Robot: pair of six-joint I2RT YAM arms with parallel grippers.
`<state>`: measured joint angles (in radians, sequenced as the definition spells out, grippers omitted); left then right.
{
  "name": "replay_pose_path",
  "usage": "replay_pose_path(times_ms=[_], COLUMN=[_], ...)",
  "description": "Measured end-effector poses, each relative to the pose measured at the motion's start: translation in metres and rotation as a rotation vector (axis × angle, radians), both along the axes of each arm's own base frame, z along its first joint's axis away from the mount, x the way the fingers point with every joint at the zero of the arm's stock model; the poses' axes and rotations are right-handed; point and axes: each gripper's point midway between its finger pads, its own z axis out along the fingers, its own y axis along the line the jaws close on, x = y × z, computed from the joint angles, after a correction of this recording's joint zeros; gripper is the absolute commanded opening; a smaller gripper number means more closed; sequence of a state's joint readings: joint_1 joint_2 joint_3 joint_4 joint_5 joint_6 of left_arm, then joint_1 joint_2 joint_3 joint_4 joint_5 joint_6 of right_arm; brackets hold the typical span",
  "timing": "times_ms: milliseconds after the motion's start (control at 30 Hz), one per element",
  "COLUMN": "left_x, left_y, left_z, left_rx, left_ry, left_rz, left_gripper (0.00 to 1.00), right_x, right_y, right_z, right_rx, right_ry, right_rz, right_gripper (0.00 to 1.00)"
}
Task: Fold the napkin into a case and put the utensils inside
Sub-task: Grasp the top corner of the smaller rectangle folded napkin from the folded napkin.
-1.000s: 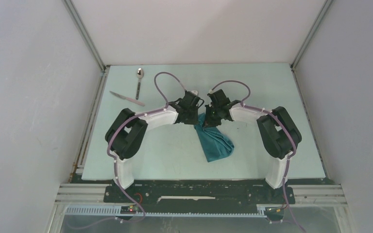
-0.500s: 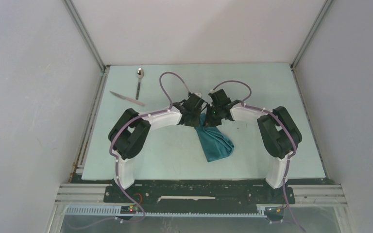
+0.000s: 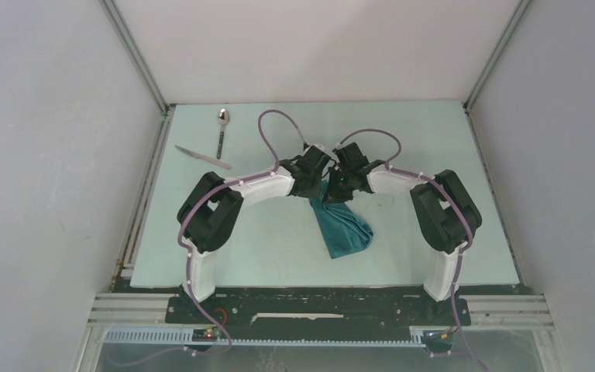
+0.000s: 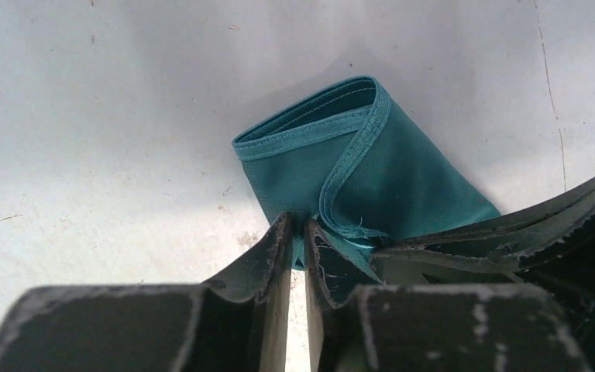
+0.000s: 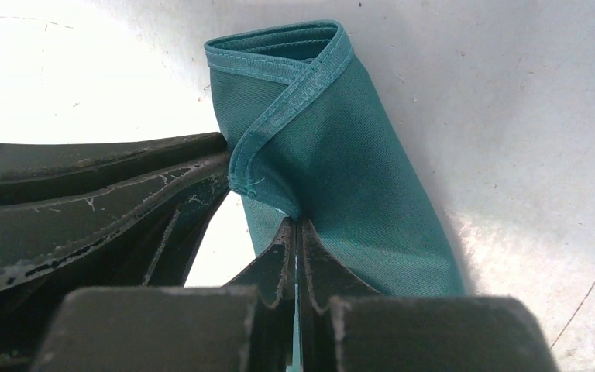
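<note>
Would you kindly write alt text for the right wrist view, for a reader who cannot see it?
The right gripper pinches the hemmed edge of a folded teal napkin, which stretches away over the pale table. The left gripper sits at the left, beside the same edge.

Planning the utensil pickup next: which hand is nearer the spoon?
Left. The left hand meets the far end of the napkin on the side facing the spoon, which is far-left on the table; the right hand is beside it, farther from the spoon.

Pale table (image 3: pixel 434 139) with napkin (image 3: pixel 345 229), spoon (image 3: pixel 221 132), knife (image 3: pixel 201 157)
</note>
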<state>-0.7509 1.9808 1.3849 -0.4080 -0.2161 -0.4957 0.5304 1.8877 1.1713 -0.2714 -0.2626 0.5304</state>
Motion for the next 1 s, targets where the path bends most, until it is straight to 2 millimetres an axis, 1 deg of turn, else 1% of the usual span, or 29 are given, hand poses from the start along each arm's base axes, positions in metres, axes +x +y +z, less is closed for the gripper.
replay_pose_path(times_ms=[200,267,400,600,667,800,933,1000], left_x=[0.002,0.002,0.000,-0.002,-0.002,-0.002,0.000,0.003], left_y=[0.000,0.000,-0.001,-0.001,0.000,0.002,0.002,0.001], left_z=[0.003,0.002,0.001,-0.006,-0.009,-0.011,-0.007,-0.004], left_rx=[0.007,0.009,0.014,0.027,0.034,0.045,0.055,0.054], left_ry=[-0.004,-0.004,-0.001,0.011,0.016,0.016,0.007,-0.002], left_rz=[-0.001,-0.004,-0.009,-0.011,-0.011,-0.008,-0.002,0.001], left_gripper=[0.32,0.33,0.33,0.27,0.24,0.15,0.01,0.00], right_x=[-0.001,-0.001,-0.001,-0.001,-0.001,-0.002,-0.003,-0.003], right_y=[0.002,0.002,0.001,0.002,0.002,0.003,0.004,0.005], right_z=[0.001,0.001,0.001,0.002,0.002,0.002,0.003,0.004], right_rx=[0.012,0.013,0.017,0.025,0.028,0.031,0.041,0.047], right_ry=[0.012,0.014,0.016,0.023,0.025,0.028,0.038,0.045], right_rz=[-0.008,-0.009,-0.012,-0.014,-0.013,-0.014,-0.021,-0.029], right_gripper=[0.00,0.00,0.00,0.00,0.00,0.00,0.00,0.00])
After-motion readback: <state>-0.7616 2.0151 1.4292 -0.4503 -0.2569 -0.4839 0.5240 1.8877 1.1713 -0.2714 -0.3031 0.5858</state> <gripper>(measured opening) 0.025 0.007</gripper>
